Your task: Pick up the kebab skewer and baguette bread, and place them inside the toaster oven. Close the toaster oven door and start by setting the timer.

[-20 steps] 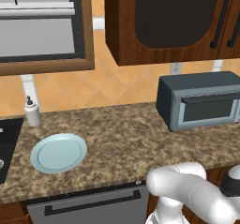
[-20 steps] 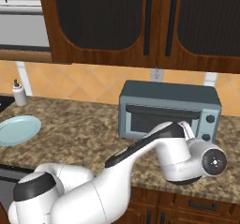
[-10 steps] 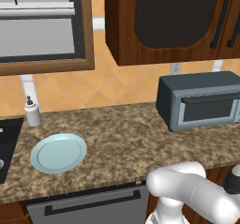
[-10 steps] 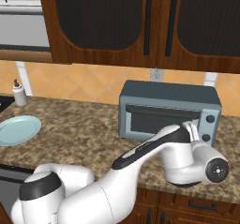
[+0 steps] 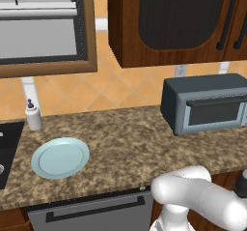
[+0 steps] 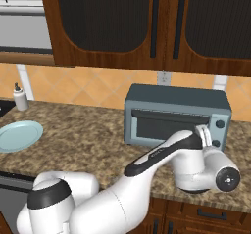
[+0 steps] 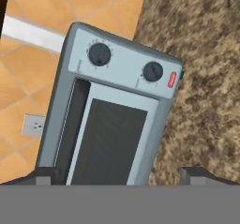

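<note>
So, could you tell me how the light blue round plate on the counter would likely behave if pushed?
The light blue round plate lies flat, so it would probably slide rather than tip. Its low rim likely offers little grip. It looks ceramic, so possibly fragile near the speckled granite counter edge.

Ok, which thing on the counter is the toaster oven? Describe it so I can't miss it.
Follow the speckled granite counter to its right end, below the dark wooden wall cabinets. The toaster oven is the boxy blue-grey appliance against the tiled wall, with a dark window, a bar handle and two round knobs, unlike the flat pale-blue plate far left.

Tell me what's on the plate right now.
Nothing shows on the plate; its pale blue face is bare. No skewer or baguette lies on the counter around it either.
</note>
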Controlling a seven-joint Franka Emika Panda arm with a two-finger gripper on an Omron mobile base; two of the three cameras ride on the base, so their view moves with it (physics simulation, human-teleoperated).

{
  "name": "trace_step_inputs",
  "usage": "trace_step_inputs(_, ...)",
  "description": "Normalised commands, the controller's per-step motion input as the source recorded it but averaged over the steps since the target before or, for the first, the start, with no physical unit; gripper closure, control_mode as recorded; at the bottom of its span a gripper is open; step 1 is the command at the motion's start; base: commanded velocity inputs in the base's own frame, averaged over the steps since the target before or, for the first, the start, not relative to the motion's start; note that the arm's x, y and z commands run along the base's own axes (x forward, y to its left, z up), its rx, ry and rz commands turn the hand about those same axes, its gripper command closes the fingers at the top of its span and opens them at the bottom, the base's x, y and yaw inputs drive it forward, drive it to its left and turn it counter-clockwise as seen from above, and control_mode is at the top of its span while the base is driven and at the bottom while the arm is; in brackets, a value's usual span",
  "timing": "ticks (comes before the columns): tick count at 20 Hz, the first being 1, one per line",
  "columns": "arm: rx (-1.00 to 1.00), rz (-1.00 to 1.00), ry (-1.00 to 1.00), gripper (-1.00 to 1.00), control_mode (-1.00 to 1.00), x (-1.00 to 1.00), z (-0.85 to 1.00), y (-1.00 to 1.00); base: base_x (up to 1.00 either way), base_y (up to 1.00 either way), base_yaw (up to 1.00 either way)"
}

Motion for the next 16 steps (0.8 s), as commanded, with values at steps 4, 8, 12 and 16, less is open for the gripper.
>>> trace_step_inputs(4, 0.00, -0.10, -0.01, -1.00, -1.00, 0.35, -0.15, 0.00, 0.00, 0.00, 0.00)
trace_step_inputs(8, 0.00, -0.07, 0.00, -1.00, -1.00, 0.26, -0.15, -0.03, 0.00, 0.00, 0.00)
trace_step_inputs(12, 0.00, -0.02, 0.00, -1.00, -1.00, 0.07, -0.14, -0.15, 0.00, 0.00, 0.00)
trace_step_inputs(16, 0.00, 0.00, -0.03, -1.00, -1.00, 0.01, -0.12, -0.15, 0.00, 0.00, 0.00)
